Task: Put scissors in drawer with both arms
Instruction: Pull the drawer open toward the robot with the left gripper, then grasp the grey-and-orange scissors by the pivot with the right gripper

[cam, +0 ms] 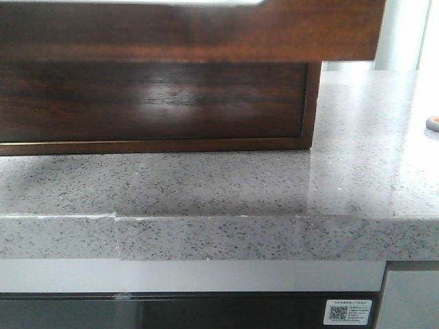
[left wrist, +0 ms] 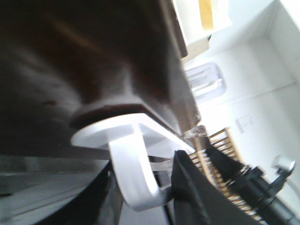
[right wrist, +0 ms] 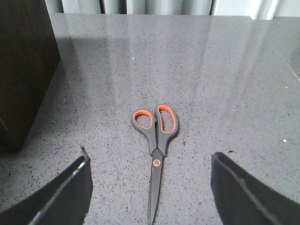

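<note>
Grey speckled stone countertop carried the scissors at centre frame of the right wrist view: closed, flat, orange-lined handles pointing to the top of the frame, blade tip to the bottom edge. The right gripper hung above them with its jaws spread wide, 1 finger at lower left and 1 at lower right, grasping nothing. You were well centred; my judgement was to descend straight down and close across the narrow pivot, not the handle loops. In the front view only a sliver of orange handle showed at the right edge.

The drawer crossed the top of the front view, standing out beyond the cabinet beneath; its interior was cut off. In the left wrist view, blurred, the left gripper had 1 black finger against the white handle under the dark wood edge. You could not tell whether those jaws were clamped. Hold the drawer steady.
</note>
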Available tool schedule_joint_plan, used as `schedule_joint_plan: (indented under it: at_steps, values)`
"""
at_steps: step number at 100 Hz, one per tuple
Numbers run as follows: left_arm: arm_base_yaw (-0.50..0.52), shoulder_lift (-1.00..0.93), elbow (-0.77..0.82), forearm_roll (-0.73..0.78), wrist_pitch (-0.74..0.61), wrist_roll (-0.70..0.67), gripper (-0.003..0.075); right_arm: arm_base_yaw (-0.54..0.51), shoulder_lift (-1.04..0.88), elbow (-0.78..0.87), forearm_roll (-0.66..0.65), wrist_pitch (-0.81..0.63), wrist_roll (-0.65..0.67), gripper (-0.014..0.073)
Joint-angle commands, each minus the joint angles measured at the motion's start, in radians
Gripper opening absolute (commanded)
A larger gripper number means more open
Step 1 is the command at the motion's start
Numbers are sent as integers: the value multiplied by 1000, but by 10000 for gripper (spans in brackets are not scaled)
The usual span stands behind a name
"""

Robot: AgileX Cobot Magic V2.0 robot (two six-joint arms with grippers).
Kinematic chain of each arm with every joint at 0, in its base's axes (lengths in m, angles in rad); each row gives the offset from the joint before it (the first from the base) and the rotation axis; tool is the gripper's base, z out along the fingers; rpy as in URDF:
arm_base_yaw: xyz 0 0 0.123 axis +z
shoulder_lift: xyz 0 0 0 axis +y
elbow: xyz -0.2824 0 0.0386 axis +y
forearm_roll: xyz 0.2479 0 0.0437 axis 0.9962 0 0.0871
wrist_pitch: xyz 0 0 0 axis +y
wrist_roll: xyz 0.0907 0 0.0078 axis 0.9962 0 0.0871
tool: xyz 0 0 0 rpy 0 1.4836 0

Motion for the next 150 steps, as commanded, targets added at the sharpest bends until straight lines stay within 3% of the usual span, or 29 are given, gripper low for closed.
schedule_joint_plan:
  at_steps: [1,10,21,45,77,98,120,138,150]
  values:
    - [-5,-14,-47,63,54,127,231,-5,13,-35,-9,-58,-6,477]
    - [-5,-14,-47,105,45,127,337,-5,17,-35,-9,-58,-6,477]
    - [-5,-14,-54,161,48,110,393,-5,37,-35,1,-47,-6,477]
    - [-5,-27,-110,400,56,-2,392,-5,149,-53,8,-20,-6,477]
    - [-17,-197,-284,1018,84,-351,389,-12,492,-261,-2,173,-6,477]
    - [-73,-207,-416,1269,71,-398,389,-96,748,-391,59,269,-45,470]
    - [-91,-207,-478,1328,-109,-397,389,-136,959,-498,150,348,-154,467]
    - [-91,-201,-478,1331,-185,-394,389,-136,1066,-566,165,350,-171,348]
    - [-91,-201,-478,1331,-208,-381,389,-136,1108,-594,165,352,-171,316]
